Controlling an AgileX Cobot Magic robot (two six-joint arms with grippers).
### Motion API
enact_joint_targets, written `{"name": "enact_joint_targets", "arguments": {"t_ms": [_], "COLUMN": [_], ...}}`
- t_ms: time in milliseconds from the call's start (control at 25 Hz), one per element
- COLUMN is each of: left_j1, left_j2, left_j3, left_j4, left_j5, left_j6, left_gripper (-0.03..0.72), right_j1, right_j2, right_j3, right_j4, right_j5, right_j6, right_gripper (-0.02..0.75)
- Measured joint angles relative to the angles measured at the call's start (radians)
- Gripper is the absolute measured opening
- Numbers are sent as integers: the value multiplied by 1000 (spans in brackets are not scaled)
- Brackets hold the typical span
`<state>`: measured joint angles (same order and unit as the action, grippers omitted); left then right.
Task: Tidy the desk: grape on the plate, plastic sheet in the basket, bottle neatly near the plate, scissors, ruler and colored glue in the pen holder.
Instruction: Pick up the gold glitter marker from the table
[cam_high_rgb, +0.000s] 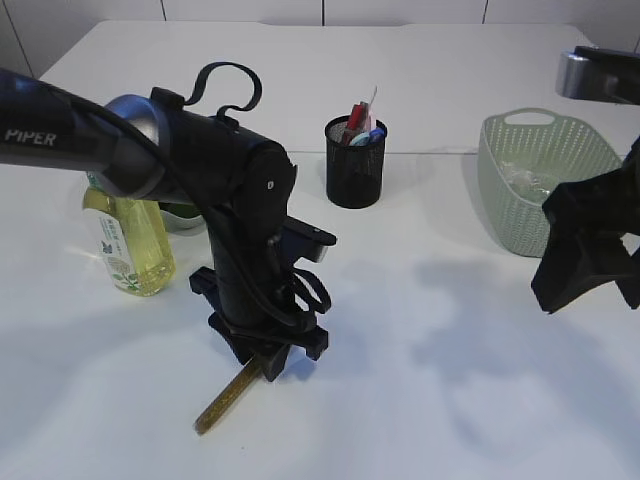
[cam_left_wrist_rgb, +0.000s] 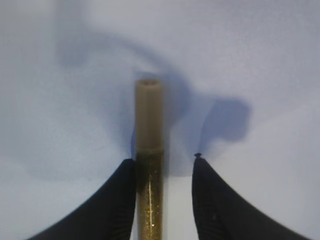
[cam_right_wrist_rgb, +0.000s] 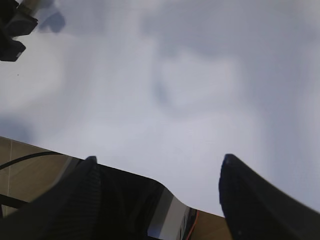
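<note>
While exterior view hides left gripper tips, wrist view shows fingers apart, straddling colored glue; right gripper wide apart, empty.

The left arm reaches in from the left edge of the exterior view, bends at the wrist and points steeply down toward the worktop. Its left gripper sits low, just above the surface, with the fingers partly parted. In the left wrist view a gold glitter glue stick lies between them, against the left finger, with a gap to the right finger. The right arm hangs at the right edge of the exterior view, raised well above the worktop. The right gripper has its fingers spread wide, with nothing between them.
</note>
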<state>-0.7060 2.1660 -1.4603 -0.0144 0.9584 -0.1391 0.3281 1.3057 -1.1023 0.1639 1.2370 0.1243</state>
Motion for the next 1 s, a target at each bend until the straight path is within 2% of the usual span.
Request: {"name": "enact_joint_targets", "arguments": {"t_ms": [680,800,1000], "left_j1": [23,23,23], "left_j2": [25,25,26], "left_j3": [-4,-4,-5], "left_j4": [-25,-25,-25], "left_j5": [4,5,10], "left_j6": [-7,-7,-5], "left_gripper": [276,228,61], "right_j1": [0,0,0], "right_j2": [0,0,0], "right_j3": [0,0,0], "right_j4": [0,0,0], "right_j5": [0,0,0], "right_j6": [0,0,0], "right_gripper": [575,575,575]}}
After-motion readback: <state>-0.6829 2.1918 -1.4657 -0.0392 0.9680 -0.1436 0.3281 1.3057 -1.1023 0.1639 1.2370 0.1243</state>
